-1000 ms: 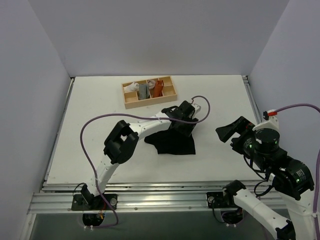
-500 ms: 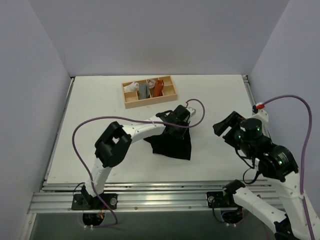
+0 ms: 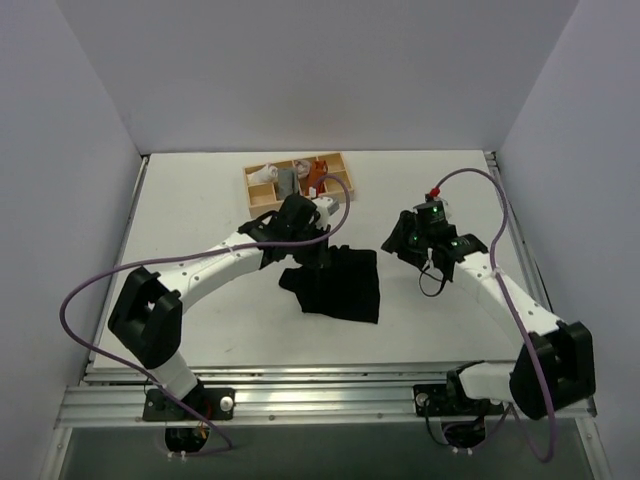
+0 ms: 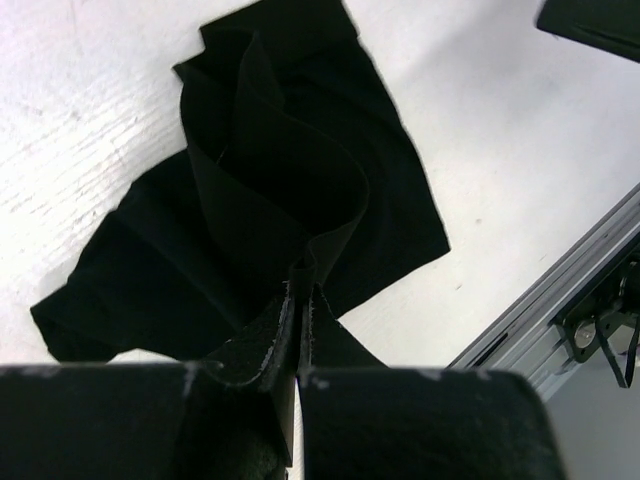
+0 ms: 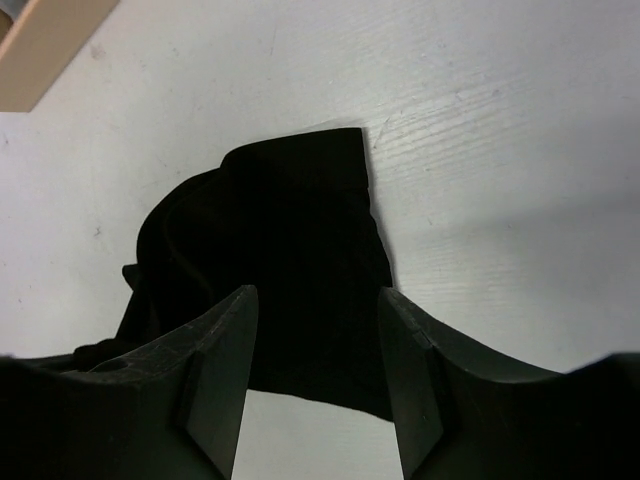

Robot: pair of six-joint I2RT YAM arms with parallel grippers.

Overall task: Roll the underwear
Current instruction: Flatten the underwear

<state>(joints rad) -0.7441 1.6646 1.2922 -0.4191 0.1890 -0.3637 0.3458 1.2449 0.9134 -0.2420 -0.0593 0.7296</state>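
The black underwear [image 3: 340,290] lies crumpled on the white table, right of centre. My left gripper [image 3: 316,250] sits at its far left corner. In the left wrist view that gripper [image 4: 300,296] is shut on a raised fold of the underwear [image 4: 270,190], which drapes away in loose pleats. My right gripper [image 3: 396,243] hovers just off the cloth's far right corner. In the right wrist view it [image 5: 315,300] is open, with the underwear [image 5: 270,230] below and between the fingers [image 5: 222,350], untouched.
A small wooden tray [image 3: 252,192] stands behind the left wrist, holding white [image 3: 263,175], grey [image 3: 287,181] and orange-brown [image 3: 317,172] cloth rolls. Its corner [image 5: 40,35] shows in the right wrist view. An aluminium rail [image 3: 300,393] runs along the near edge. Grey walls enclose three sides.
My left gripper closed on the underwear's edge and drew it leftward, bunching the cloth. The right arm swung in from the far right to the cloth's right corner, its jaws narrowing.
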